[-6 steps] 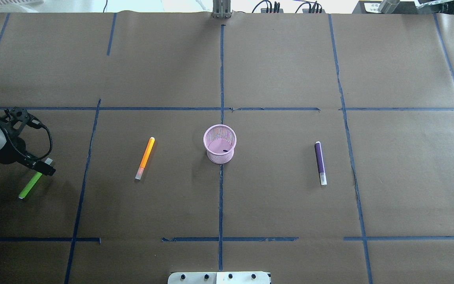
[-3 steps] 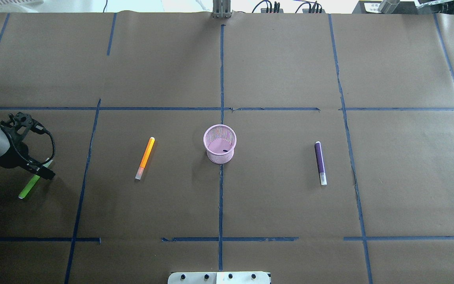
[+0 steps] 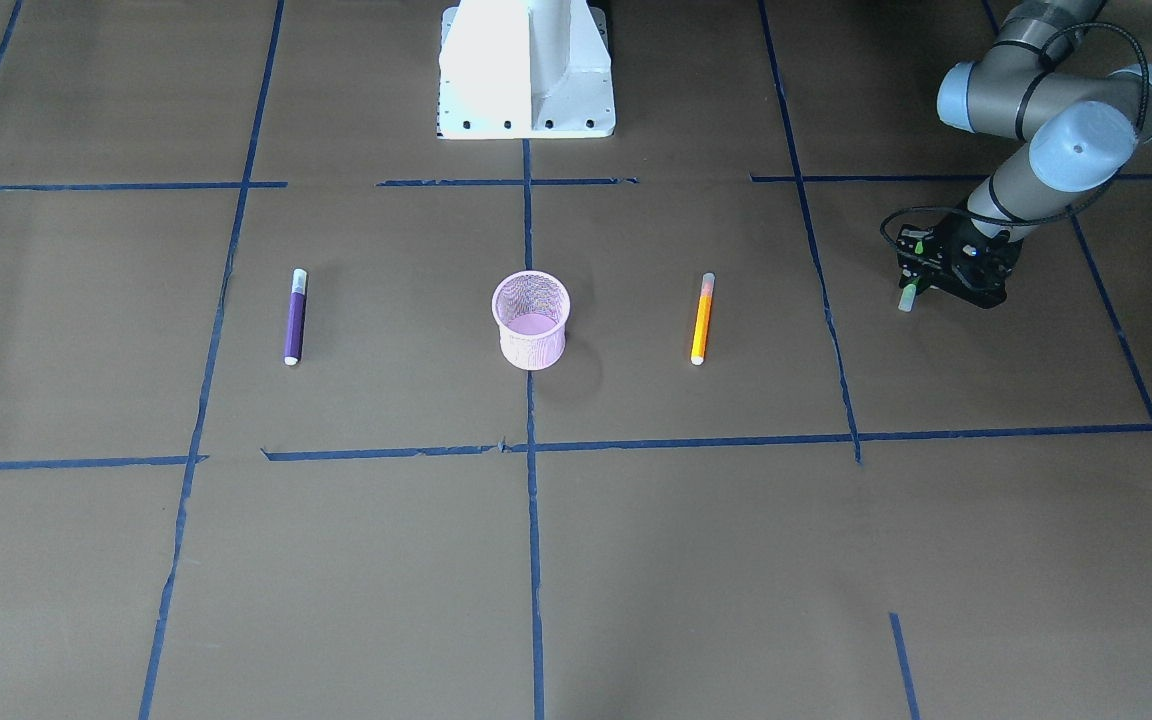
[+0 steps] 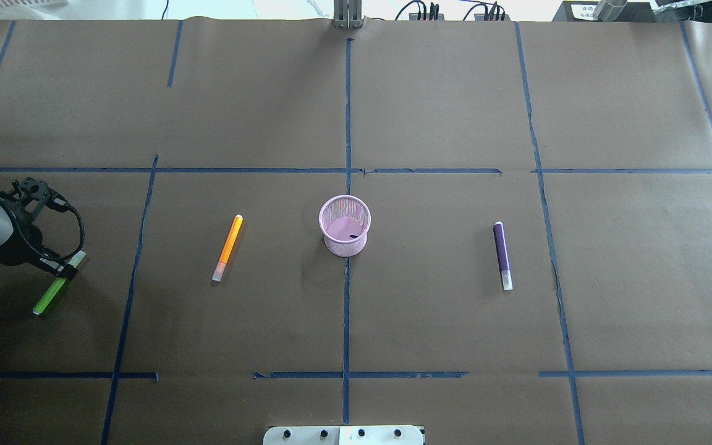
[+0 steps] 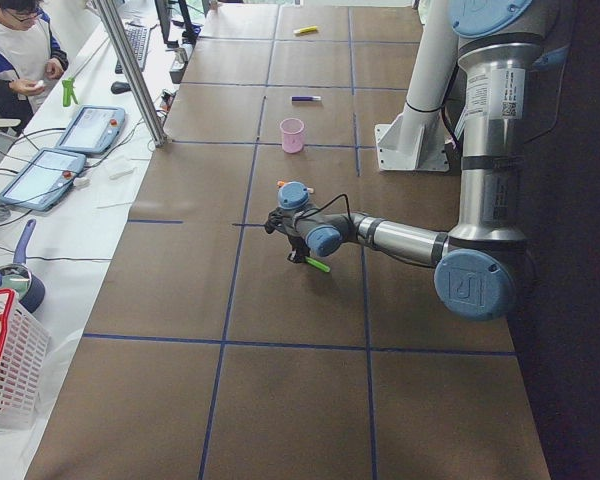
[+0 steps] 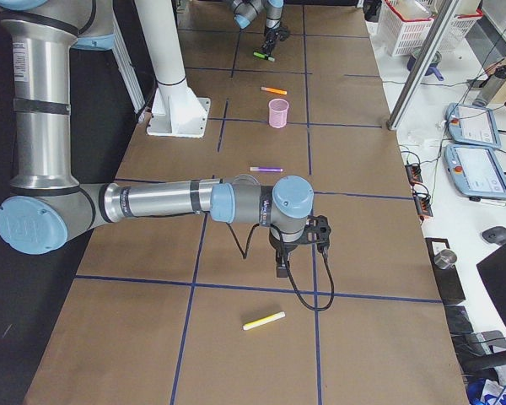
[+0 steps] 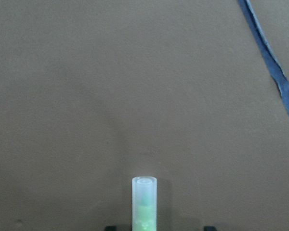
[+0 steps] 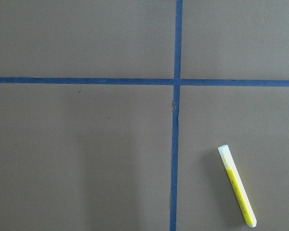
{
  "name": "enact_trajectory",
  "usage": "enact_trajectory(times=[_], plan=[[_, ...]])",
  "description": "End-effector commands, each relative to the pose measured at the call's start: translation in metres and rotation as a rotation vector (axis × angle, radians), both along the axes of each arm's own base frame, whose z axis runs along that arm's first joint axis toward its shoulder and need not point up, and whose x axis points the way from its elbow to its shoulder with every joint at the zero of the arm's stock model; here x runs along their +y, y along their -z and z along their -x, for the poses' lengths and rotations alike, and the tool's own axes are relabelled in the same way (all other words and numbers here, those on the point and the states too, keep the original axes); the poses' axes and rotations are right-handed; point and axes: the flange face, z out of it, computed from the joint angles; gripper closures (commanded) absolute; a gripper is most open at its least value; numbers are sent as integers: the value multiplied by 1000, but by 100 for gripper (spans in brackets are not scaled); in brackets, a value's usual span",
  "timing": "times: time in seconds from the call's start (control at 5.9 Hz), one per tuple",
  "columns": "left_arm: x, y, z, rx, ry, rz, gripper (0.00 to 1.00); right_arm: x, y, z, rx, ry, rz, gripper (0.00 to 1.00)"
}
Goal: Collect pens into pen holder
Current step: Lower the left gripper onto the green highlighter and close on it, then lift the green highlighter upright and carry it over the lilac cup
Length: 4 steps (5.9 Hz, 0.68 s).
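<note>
The pink mesh pen holder (image 4: 345, 233) stands mid-table and holds no pen. An orange pen (image 4: 227, 247) lies to its left and a purple pen (image 4: 502, 254) to its right. A green pen (image 4: 47, 298) lies at the far left. My left gripper (image 4: 64, 269) is low over its capped end. In the left wrist view the pale cap (image 7: 144, 202) sits between the two fingers, apart from both, and the gripper is closing. A yellow pen (image 6: 264, 321) lies near my right gripper (image 6: 282, 270). It also shows in the right wrist view (image 8: 237, 192). I cannot tell whether the right gripper is open or shut.
The white robot base (image 3: 526, 70) stands at the table's near edge. Beyond the far edge are a metal pole (image 5: 130, 70), tablets (image 5: 85, 125), a white basket (image 5: 5, 360) and a seated operator (image 5: 15, 50). Blue tape lines cross the brown table.
My left gripper has shifted slightly left and lower around the green pen's capped end. The other pens and the holder have not moved.
</note>
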Motion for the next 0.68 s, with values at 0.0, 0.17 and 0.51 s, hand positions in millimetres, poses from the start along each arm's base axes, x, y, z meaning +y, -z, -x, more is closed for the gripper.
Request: enact_trajectory(times=[0.0, 0.17, 0.51], plan=[[-3, 9, 6, 14, 12, -11, 100, 0, 0, 0, 0, 0, 0, 0], [-10, 48, 22, 67, 43, -63, 100, -4, 5, 0, 0, 1, -12, 0], [-44, 145, 46, 192, 131, -203, 100, -5, 9, 4, -33, 3, -15, 0]])
